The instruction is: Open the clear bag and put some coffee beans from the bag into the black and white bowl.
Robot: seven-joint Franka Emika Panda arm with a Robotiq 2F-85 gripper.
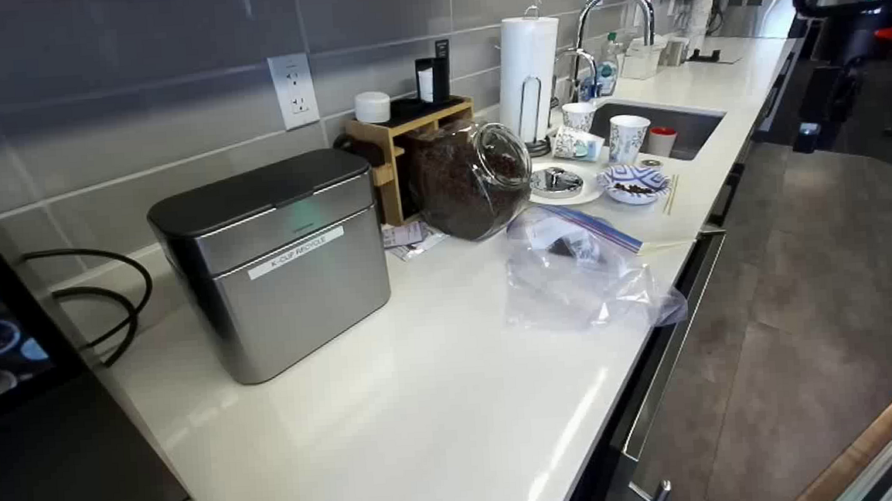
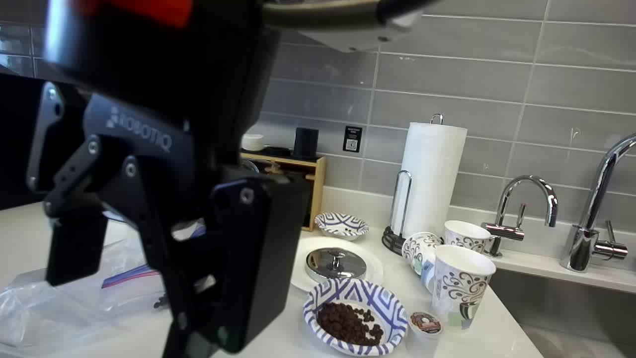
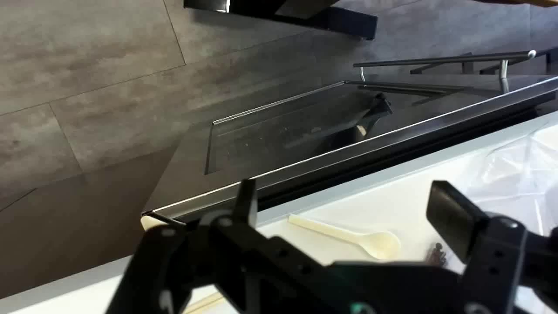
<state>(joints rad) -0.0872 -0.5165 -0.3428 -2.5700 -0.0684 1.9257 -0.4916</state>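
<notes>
Spread wide, with nothing in it, my pincer (image 3: 344, 205) hangs, as it seems, above the front edge of the desk (image 1: 441, 429). The clear bag (image 1: 588, 288) lies slack on this desk; in the wrist view it is at the right border, outside the gap of my fingers (image 3: 453, 220), so I judge I must go sideways and down to reach it. Its coloured zip (image 1: 596, 230) runs from near the glass jar (image 1: 473, 191) toward the desk's front edge, on the side which faces the patterned bowl (image 2: 380, 298). Whether the zip is parted, I cannot tell. The bag is of thin, shiny, wrinkled plastic, so probably it will crumple under my grip; some dark grains (image 3: 437, 255) seem to lie inside. Near the zip is a pale spoon (image 3: 366, 240), smooth, with oval head. Farther stands the bowl, round and shallow, blue on white rather than black, with small brown coffee beans (image 2: 343, 323). The jar is rounded, its mouth slanted, holding something dark and grainy.
</notes>
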